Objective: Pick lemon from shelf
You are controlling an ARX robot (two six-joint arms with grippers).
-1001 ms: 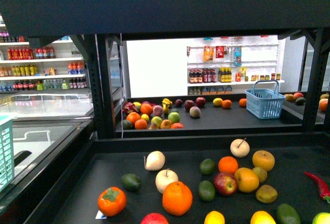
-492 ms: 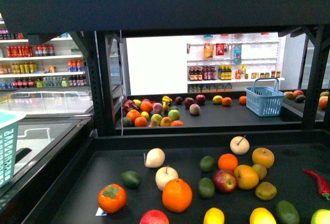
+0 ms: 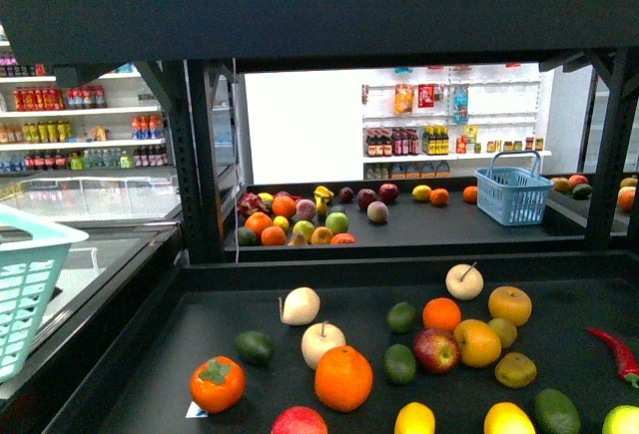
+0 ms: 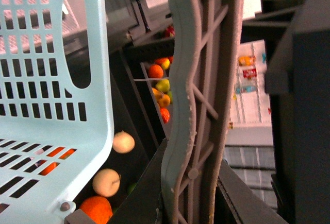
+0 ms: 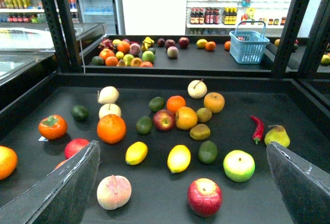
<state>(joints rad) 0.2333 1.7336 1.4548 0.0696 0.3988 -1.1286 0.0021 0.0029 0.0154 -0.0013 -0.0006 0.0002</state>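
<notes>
Jaws of right gripper (image 5: pixel 181 147) spread wide, empty.

pale blue basket (image 4: pixel 51 80) with grey handle

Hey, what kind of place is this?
Probably a grocery store, or a mock-up of one: loose fruit on a black shelf, rows of bottled drinks behind, and a blue shopping basket.

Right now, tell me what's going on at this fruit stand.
The right gripper hovers open above the shelf tray, roughly lined up over the lemon, which lies untouched among other fruit. A pale teal basket sits close beside the left gripper; whether that gripper holds it cannot be told.
</notes>
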